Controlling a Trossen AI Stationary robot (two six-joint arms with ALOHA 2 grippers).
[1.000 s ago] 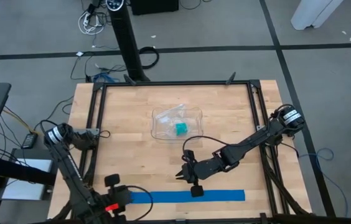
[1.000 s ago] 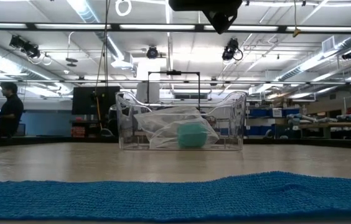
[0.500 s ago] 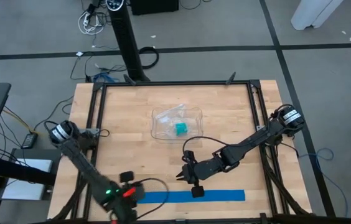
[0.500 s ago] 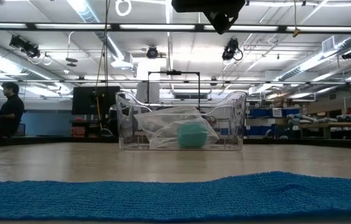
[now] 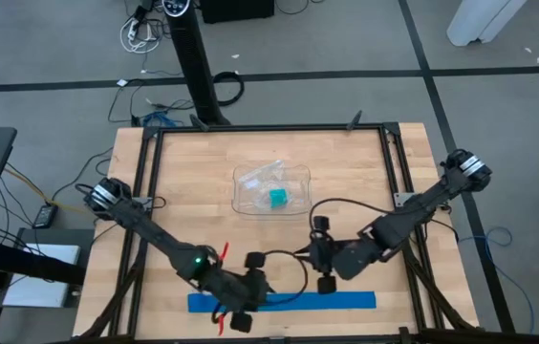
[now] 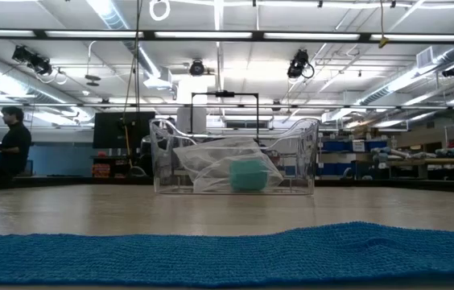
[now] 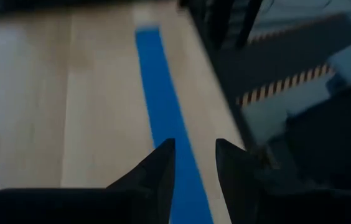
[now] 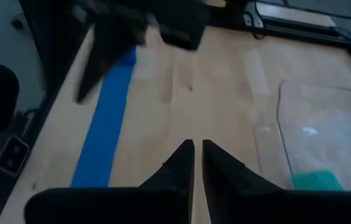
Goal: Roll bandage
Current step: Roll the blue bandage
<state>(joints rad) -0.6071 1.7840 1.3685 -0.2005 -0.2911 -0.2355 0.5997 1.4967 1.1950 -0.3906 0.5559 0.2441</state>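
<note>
Along the table's [image 5: 183, 172] front edge, the blue bandage [image 5: 346, 300] lies flat. Left gripper [image 5: 241, 304], fingers spread, hovers over it; right gripper [image 5: 323, 258], nearly pressed together, hovers behind.

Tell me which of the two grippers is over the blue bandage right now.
The left gripper, near the bandage's left end at the table's front edge. The right gripper hangs over bare wood just behind the strip, fingers nearly together.

Clear tray [image 5: 300, 183], teal block [image 5: 277, 198], wooden table [image 5: 193, 182]
</note>
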